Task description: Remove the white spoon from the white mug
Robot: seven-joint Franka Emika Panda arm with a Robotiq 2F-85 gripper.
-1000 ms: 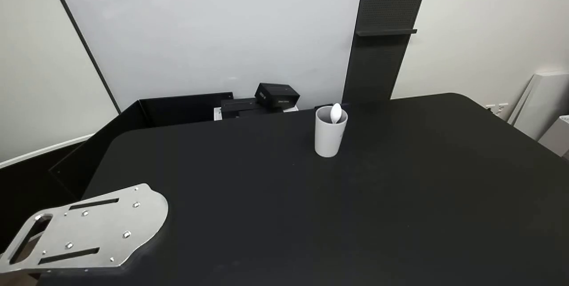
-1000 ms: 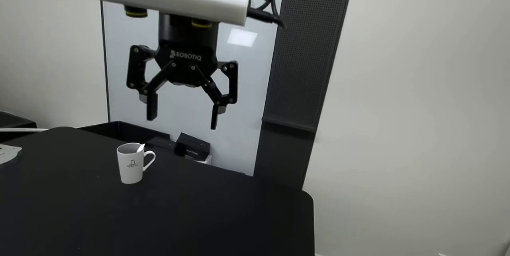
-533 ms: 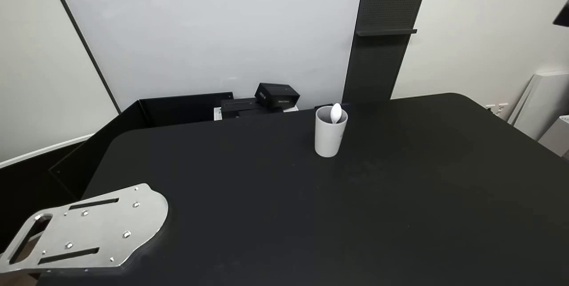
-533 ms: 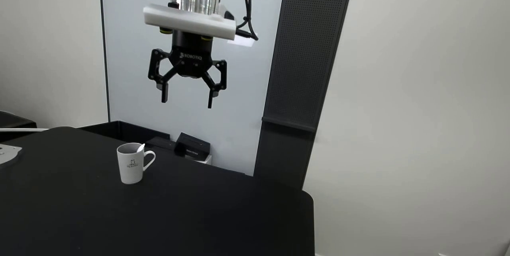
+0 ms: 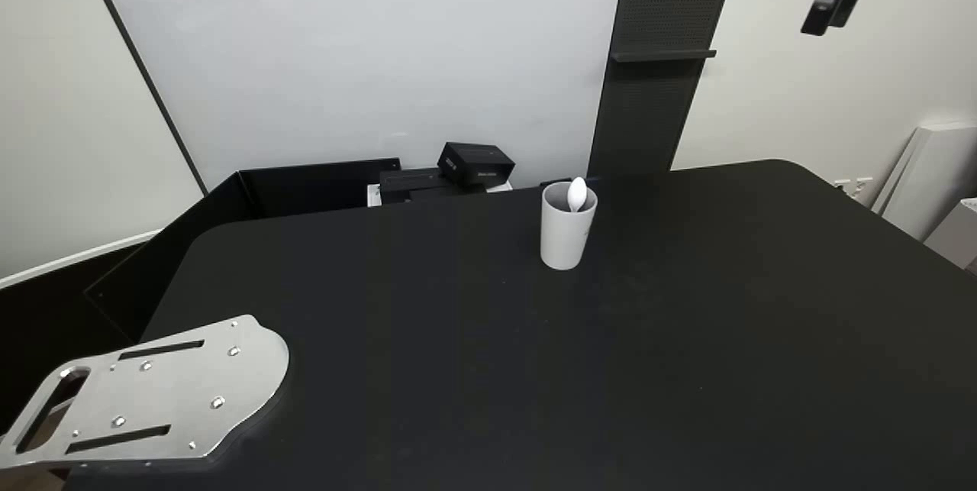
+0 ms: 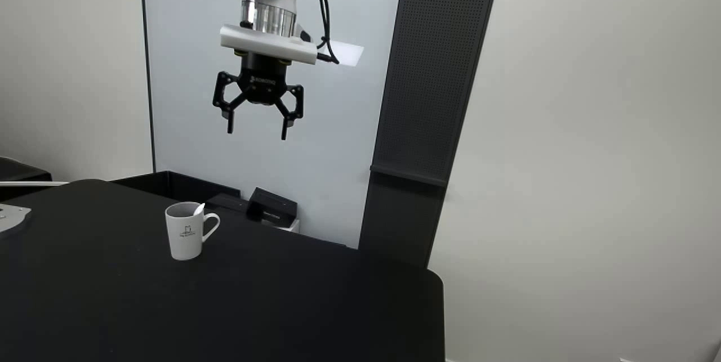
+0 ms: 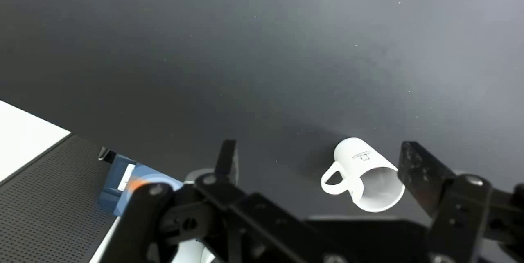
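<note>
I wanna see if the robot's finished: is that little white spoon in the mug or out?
In: both exterior views show the white spoon in the white mug, its top end poking above the rim.

The claw (image 6: 257, 135) carries the brand ROBOTIQ. Below the claw, lettering on the white mug (image 6: 181, 245), under a small dark emblem (image 6: 187, 229), and on a black box (image 6: 273, 204) is too small to read.

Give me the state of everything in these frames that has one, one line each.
White mug: upright on the table.
White spoon: inside the mug, bowl end up and sticking out.
Gripper: open, empty, in the air away from the mug.
Metal plate: lying flat, jutting past the table's edge.
Black box: looks shut, beyond the table's edge.
</note>
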